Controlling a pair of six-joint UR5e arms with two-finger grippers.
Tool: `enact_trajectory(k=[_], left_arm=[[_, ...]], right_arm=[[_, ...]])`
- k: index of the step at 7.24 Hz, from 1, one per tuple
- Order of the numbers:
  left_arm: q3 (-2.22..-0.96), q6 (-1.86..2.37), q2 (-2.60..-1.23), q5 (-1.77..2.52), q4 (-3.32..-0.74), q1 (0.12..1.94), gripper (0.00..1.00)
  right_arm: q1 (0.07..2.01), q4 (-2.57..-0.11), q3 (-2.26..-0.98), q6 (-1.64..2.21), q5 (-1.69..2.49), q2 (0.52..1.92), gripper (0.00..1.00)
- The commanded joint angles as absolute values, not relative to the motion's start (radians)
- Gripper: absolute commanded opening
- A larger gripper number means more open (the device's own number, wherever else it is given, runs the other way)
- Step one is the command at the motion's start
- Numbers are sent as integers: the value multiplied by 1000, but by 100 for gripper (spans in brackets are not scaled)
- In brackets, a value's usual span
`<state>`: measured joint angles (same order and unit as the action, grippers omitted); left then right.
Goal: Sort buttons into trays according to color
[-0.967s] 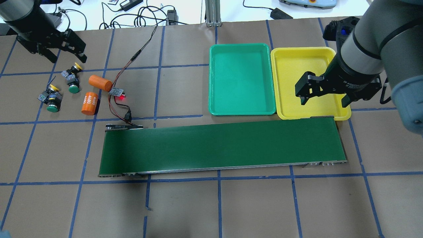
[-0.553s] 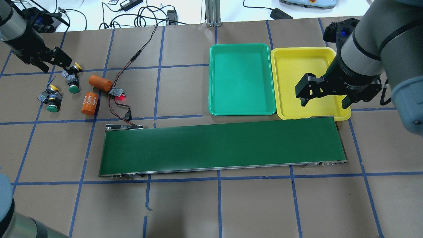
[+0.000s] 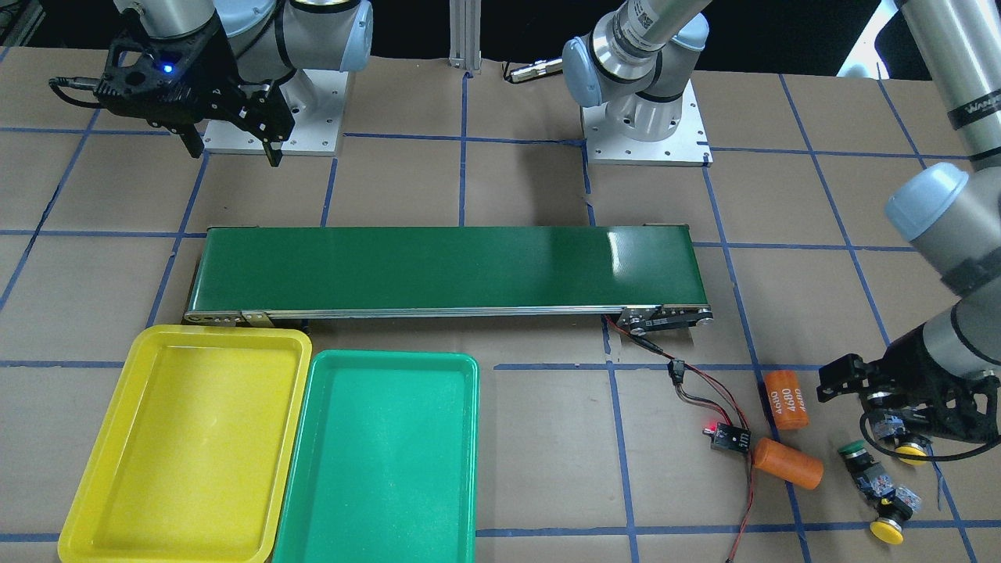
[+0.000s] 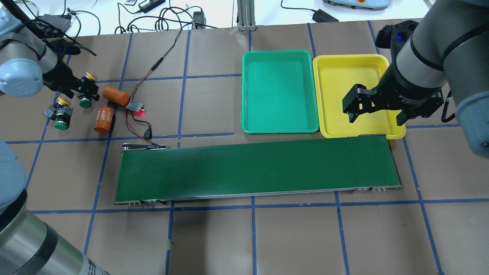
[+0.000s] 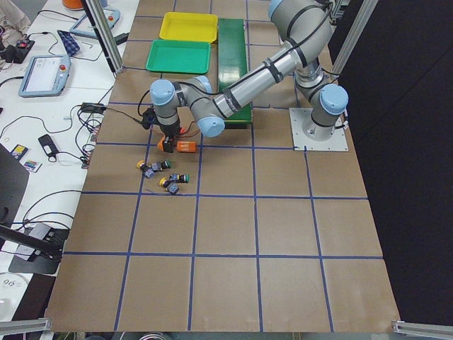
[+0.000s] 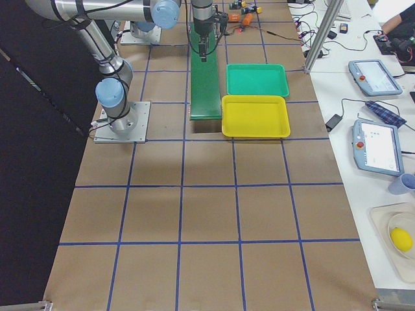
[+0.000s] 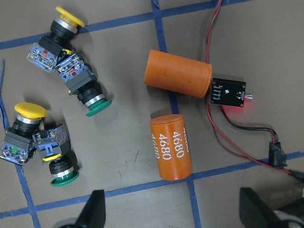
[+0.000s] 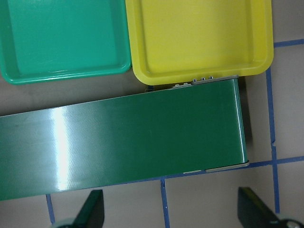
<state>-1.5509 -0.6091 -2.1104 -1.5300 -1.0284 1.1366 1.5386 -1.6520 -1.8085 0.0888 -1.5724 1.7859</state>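
Note:
Four buttons lie in two pairs at the table's left end: a yellow-capped one (image 7: 66, 19) against a green-capped one (image 7: 97, 107), and another yellow (image 7: 29, 110) against another green (image 7: 64, 178). My left gripper (image 4: 76, 88) hovers over the lettered orange cylinder, open, its fingertips (image 7: 95, 209) wide apart with nothing between them. The green tray (image 4: 280, 52) and the yellow tray (image 4: 344, 59) sit side by side at the far right, both bare. My right gripper (image 4: 376, 114) hangs open high over the belt's right end, holding nothing.
A long dark-green conveyor belt (image 4: 256, 168) runs across the middle, its right end under the yellow tray's edge. Two orange cylinders (image 4: 116, 95) (image 4: 103, 119) lie right of the buttons. A small circuit board (image 4: 135, 106) with a red light trails wires to the belt.
My left arm has swung in and come down from the far left corner to above the orange cylinders. The right gripper has stayed almost still.

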Motion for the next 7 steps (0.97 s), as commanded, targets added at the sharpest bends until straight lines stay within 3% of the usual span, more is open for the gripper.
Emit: enact_trajectory(k=[1,3,4,5,6,7], left_arm=[[-1589,-603,-2172,-1528,-983,1173,100],[-1608,-604,-2172,-1543,-997,1187,96],[-1611,-612,-2166,-1545,-1023,1181,57],[-1606,-612,-2145,-1543,-1058,1180,10],[-1609,-612,-2145,-1545,-1078,1175,0],[-1611,-604,-2134,-1545,-1091,1175,0]], right_arm=[[1537,-1660,-1809,86,-1575,1787,100],[1537,-1655,-1809,87,-1575,1787,100],[1536,-1652,-1809,89,-1580,1789,100],[1536,-1664,-1809,87,-1574,1787,100],[1536,-1669,-1809,87,-1574,1787,100],[1536,-1654,-1809,89,-1581,1789,100]])
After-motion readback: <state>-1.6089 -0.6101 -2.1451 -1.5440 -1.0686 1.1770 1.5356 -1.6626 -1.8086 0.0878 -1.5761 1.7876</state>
